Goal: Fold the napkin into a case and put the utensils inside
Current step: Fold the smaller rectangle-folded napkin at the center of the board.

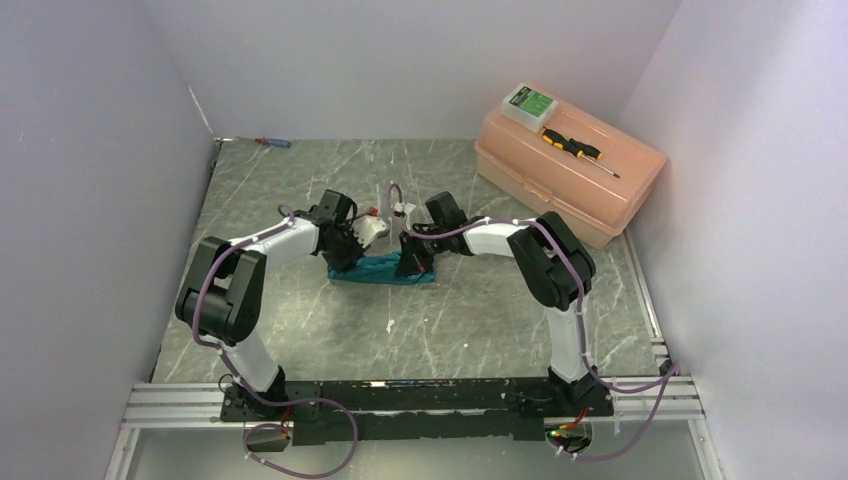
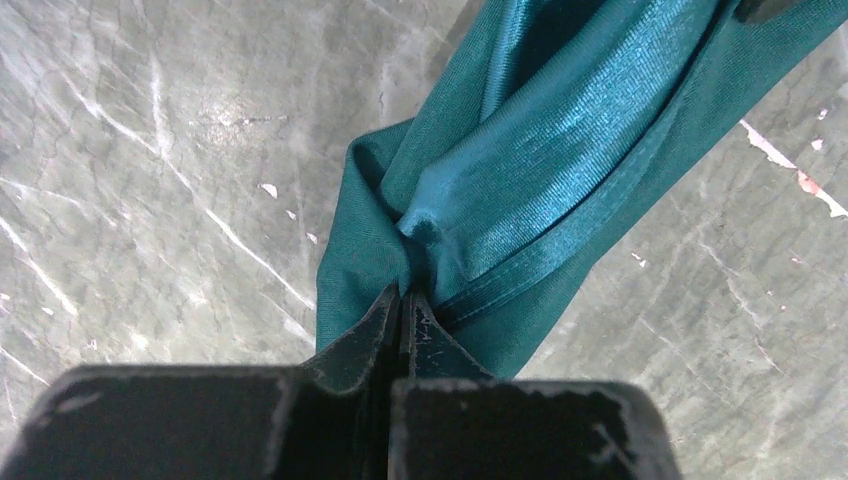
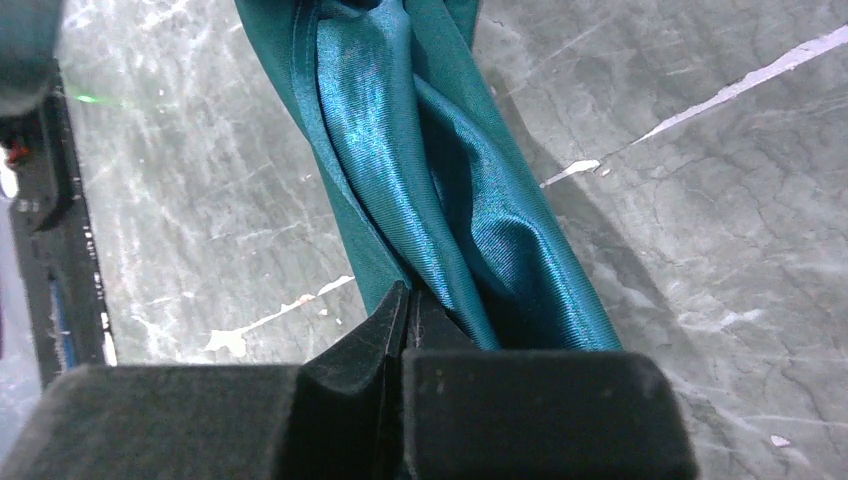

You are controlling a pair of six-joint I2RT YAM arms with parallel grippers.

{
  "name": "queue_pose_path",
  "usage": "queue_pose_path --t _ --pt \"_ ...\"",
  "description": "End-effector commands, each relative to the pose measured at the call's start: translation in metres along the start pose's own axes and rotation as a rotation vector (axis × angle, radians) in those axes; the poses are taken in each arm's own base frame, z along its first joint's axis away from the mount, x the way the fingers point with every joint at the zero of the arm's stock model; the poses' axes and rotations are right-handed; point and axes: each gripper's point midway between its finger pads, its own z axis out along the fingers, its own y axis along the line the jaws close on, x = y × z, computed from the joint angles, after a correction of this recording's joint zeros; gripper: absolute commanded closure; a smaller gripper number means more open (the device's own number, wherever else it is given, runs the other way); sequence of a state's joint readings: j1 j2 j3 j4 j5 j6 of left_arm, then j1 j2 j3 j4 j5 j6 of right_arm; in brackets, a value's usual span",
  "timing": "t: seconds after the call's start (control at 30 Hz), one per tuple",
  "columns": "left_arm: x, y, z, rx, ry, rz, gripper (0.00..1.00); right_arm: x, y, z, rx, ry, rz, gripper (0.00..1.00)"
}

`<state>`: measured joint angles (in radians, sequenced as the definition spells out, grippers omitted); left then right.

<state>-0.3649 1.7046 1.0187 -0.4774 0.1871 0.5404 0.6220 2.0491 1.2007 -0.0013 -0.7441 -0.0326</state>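
- Progress: early, by my reading. The napkin (image 1: 380, 270) is bunched into a narrow strip near the middle of the worktop (image 1: 470, 330), running from 9 to 3 o'clock in the top view. It is gathered and creased, not yet a flat case.
- Work left: spread the cloth, fold it into a pocket, then load the utensils. I cannot make out any utensils in these views, and nothing shows tucked in the cloth.
- Left jaws: clenched on the napkin's 9 o'clock end. In the wrist view the tips meet with cloth pinched between them, and the folds (image 2: 520, 170) run off toward 1 o'clock.
- Right jaws: clamped the same way on the 3 o'clock end, with the shiny folds (image 3: 400, 160) running away toward 12 o'clock.
- Left arm (image 1: 230, 290): elbow bent high at 8 o'clock from the napkin, forearm reaching toward 2 o'clock, wrist tipped down over the cloth.
- Right arm (image 1: 550, 262): mirrors it, with the elbow at 4 o'clock, the forearm reaching toward 10 o'clock and the wrist tipped down.
- Height: I cannot tell whether the strip rests on the worktop or hangs just above it.
- Surroundings: a pink box (image 1: 570, 190) sits at 2 o'clock with a screwdriver (image 1: 580, 148) on its lid. Another screwdriver (image 1: 272, 142) lies at 11 o'clock.
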Motion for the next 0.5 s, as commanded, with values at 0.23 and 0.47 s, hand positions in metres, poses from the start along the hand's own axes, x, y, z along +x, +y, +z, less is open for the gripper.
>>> queue_pose_path --t 0.23,0.47 --pt "-0.017 0.011 -0.02 0.035 -0.04 -0.175 0.86 0.031 0.0 0.009 -0.096 0.091 0.148 1.0" --pt "-0.048 0.01 -0.044 0.099 -0.099 -0.22 0.74 0.04 -0.003 0.011 -0.086 0.138 0.18 1.0"
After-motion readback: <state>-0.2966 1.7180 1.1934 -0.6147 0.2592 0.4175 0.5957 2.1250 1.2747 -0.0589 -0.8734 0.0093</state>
